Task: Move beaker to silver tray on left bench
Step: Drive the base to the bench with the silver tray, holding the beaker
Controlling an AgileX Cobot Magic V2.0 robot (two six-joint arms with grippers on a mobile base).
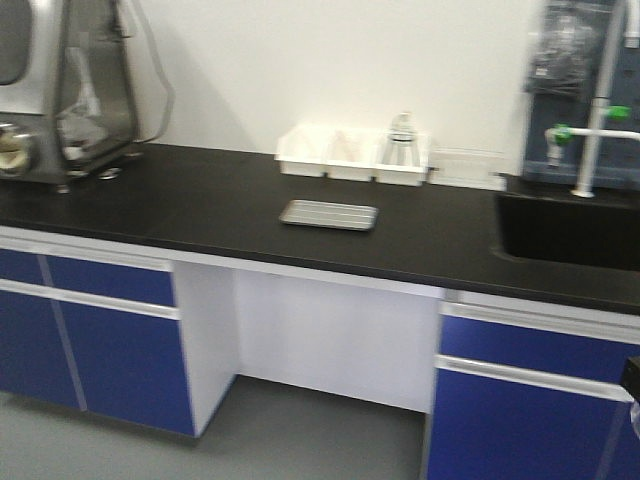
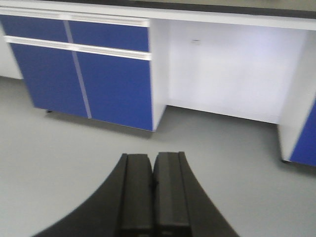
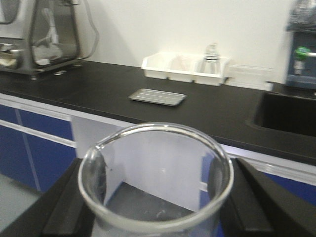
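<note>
My right gripper is shut on the clear glass beaker, its black fingers pressing both sides below the rim, in front of the bench and short of its edge. The silver tray lies empty on the black left bench, near the middle; it also shows in the right wrist view. My left gripper is shut and empty, held low over the grey floor, facing the blue cabinets. Only a bit of my right gripper and the beaker shows in the front view, at the right edge.
White plastic bins with a glass flask stand at the back wall. A metal machine stands at the bench's left end. A black sink with a green-handled tap is at the right. Blue cabinets flank an open knee space.
</note>
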